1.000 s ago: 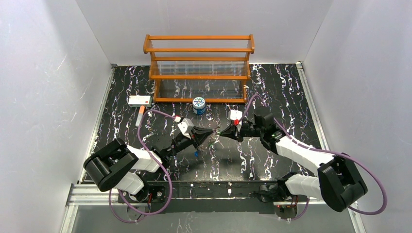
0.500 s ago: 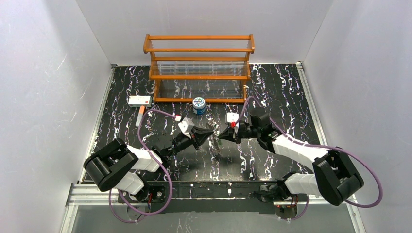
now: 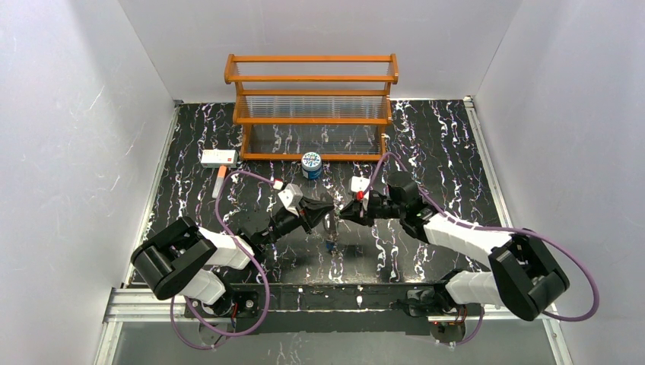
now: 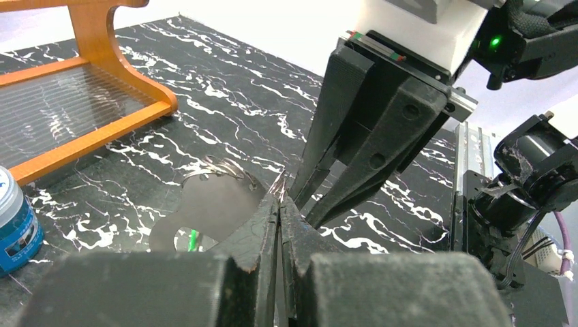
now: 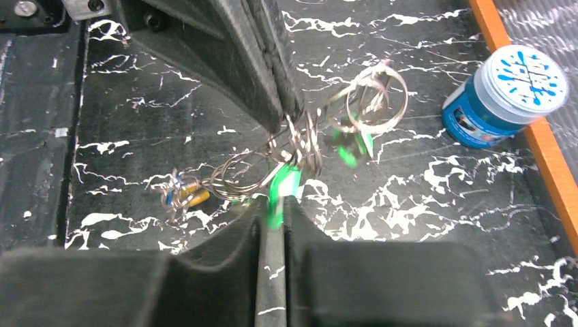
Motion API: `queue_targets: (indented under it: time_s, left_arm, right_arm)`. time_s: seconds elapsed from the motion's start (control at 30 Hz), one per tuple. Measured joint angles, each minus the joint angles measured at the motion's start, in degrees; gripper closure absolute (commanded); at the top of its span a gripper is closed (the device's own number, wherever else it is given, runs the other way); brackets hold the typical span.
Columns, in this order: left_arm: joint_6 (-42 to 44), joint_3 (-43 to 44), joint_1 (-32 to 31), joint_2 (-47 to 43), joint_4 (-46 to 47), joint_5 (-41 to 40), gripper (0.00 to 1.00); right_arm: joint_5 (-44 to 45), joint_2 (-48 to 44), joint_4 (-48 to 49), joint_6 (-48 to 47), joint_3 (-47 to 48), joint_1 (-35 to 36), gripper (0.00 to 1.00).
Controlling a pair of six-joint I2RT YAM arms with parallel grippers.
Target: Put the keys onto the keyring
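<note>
A: Far left first, quick.
B: White rectangular box with a red mark [image 3: 219,157], near the left edge of the black white-veined tabletop [image 3: 426,144], well apart from both arms.

A: Back of the table?
B: Orange wooden slatted rack [image 3: 312,106]. Round blue-and-white can [image 3: 311,164] stands upright just in front of it.

A: And the left gripper [image 4: 279,203]?
B: Fingers pressed together, nipping a strand of the thin silvery-white wire keyring [image 5: 303,139] at the very tips.

A: Where does the keyring sit?
B: Mid-table, between the two arms' tips, which almost meet nose to nose. Its loops fan out tangled from the left tips. Part is blurred.

A: Keys?
B: Small keys with bright plastic heads [image 5: 354,151] sit among the loops. The green ones are blurred. A yellow and blue pair [image 5: 187,197] is at the far end of the tangle in the right wrist view. Cannot tell which are threaded on the wire, or whether the bunch touches the tabletop.

A: Right gripper [image 5: 275,204]?
B: Slightly open and opening, holding no key, just beside the left tips.
</note>
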Motion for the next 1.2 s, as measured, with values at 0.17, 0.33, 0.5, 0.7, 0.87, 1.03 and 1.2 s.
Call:
queue_targets:
  time_s: [0.17,0.33,0.5,0.7,0.87,1.03,1.2]
  left_arm:
    - [0.0,0.0,0.2,0.0,1.2,0.0,1.0]
    - [0.0,0.0,0.2,0.0,1.9,0.0,1.0]
    - [0.0,0.0,0.2,0.0,2.0,0.0,1.0]
    - [0.0,0.0,0.2,0.0,2.0,0.0,1.0]
    - [0.0,0.0,0.2,0.0,2.0,0.0,1.0]
    - [0.0,0.0,0.2,0.0,2.0,0.0,1.0]
    - [-0.1,0.0,0.2,0.0,2.0,0.0,1.0]
  right_arm:
    - [3.0,-5.0,0.5,1.7,-3.1,0.0,0.63]
    - [3.7,-7.0,2.6,3.8,-4.2,0.0,0.61]
    - [3.8,-7.0,5.4,7.0,-4.2,0.0,0.59]
    - [3.7,-6.9,10.3,11.1,-4.2,0.0,0.56]
    - [3.4,-5.9,13.6,13.0,-4.1,0.0,0.55]
    - [2.7,-3.9,15.0,13.8,-3.7,0.0,0.59]
    - [1.2,-2.7,16.2,14.3,-2.9,0.0,0.73]
